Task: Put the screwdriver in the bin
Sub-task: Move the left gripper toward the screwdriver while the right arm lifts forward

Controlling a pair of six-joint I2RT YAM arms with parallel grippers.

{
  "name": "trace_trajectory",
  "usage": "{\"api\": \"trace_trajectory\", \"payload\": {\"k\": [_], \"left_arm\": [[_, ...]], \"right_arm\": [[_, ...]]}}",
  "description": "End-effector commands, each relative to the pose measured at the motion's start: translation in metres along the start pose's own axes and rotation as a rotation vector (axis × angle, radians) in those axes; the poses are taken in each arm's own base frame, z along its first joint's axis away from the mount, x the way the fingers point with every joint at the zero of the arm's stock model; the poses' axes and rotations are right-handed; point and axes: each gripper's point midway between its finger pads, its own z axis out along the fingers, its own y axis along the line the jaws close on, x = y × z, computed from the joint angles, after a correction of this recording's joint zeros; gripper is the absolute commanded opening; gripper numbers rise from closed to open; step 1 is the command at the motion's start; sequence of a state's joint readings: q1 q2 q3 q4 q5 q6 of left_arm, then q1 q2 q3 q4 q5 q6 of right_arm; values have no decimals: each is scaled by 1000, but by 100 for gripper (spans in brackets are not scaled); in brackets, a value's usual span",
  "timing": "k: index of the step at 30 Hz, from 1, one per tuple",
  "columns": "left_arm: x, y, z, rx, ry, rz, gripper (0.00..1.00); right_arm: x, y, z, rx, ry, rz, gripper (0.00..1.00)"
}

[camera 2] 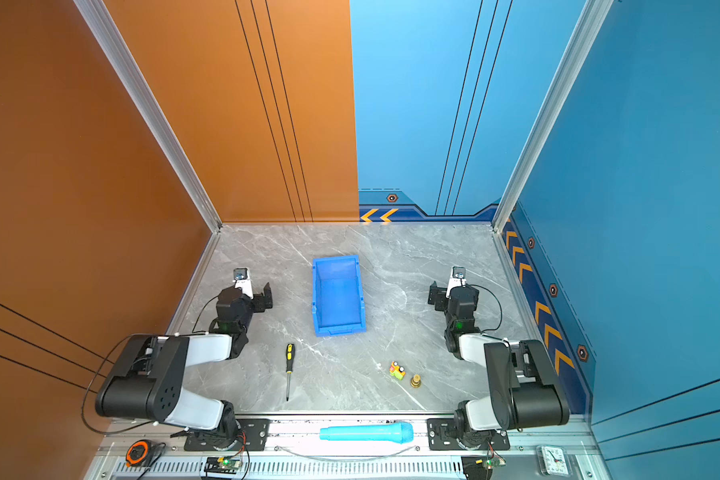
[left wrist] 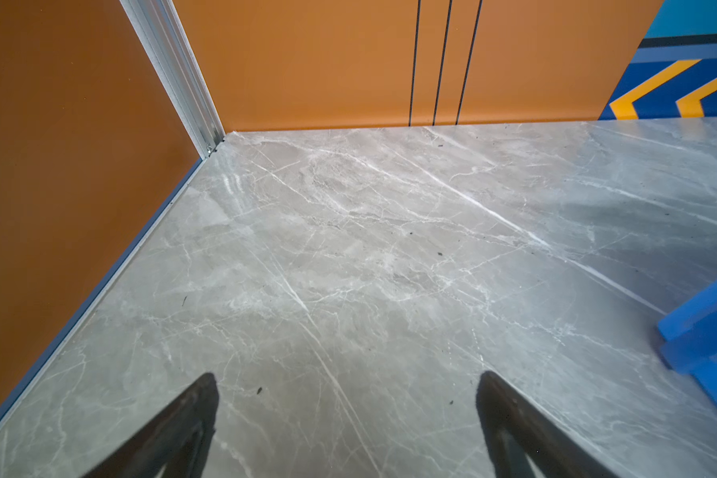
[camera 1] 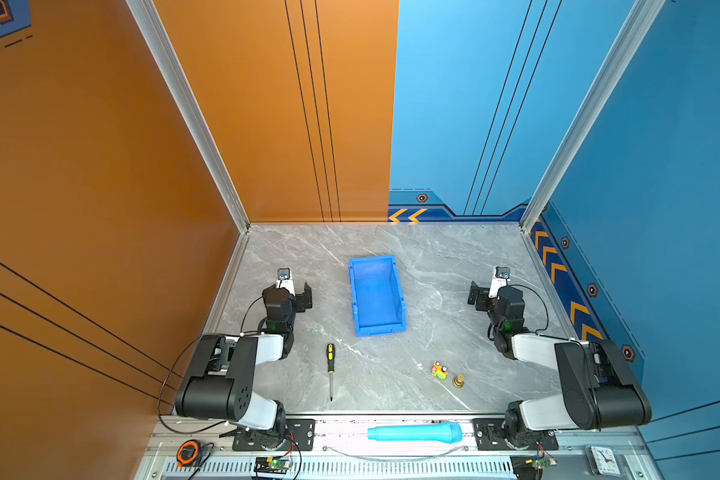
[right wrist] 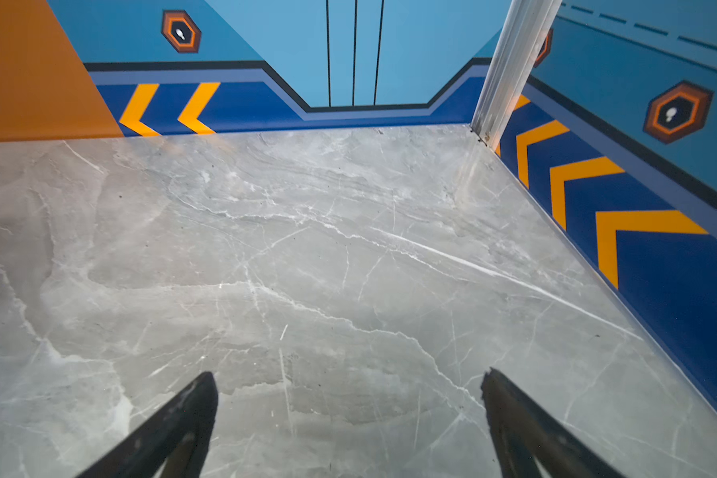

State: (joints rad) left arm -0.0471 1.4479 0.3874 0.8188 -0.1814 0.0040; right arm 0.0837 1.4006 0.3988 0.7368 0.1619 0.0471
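At seven o'clock from the bin (camera 1: 353, 299), the screwdriver (camera 1: 330, 365) is found ungrasped, left gripper (left wrist: 348, 380) and right gripper (right wrist: 348, 378) being spread empty; transfer is judged outstanding.

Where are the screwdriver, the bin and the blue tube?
screwdriver (camera 1: 330, 357): in a top view, on its black-and-yellow handle.
bin (camera 1: 376, 297): in a top view, on its bare floor.
tube (camera 1: 414, 432): in a top view, on its middle.

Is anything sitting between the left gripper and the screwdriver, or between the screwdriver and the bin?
Nothing visible does. The screwdriver lies alone, with bare table from it to the left gripper and to the low front lip of the bin. The toy and brass piece sit off to the right, clear of both paths.
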Motion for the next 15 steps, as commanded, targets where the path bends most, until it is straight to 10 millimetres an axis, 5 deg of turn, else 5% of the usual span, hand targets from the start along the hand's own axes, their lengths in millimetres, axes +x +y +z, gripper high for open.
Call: {"api": "trace_trajectory", "payload": {"k": [1, 8, 15], "left_arm": [[-2, 5, -6, -32, 35, -3, 98], [1, 7, -23, -80, 130, -1, 98], [-18, -16, -47, -54, 152, 76, 98]], "right_arm": [[-3, 3, -8, 15, 24, -37, 100], [-18, 29, -39, -8, 9, -95, 100], [-48, 44, -76, 14, -4, -187, 100]]}}
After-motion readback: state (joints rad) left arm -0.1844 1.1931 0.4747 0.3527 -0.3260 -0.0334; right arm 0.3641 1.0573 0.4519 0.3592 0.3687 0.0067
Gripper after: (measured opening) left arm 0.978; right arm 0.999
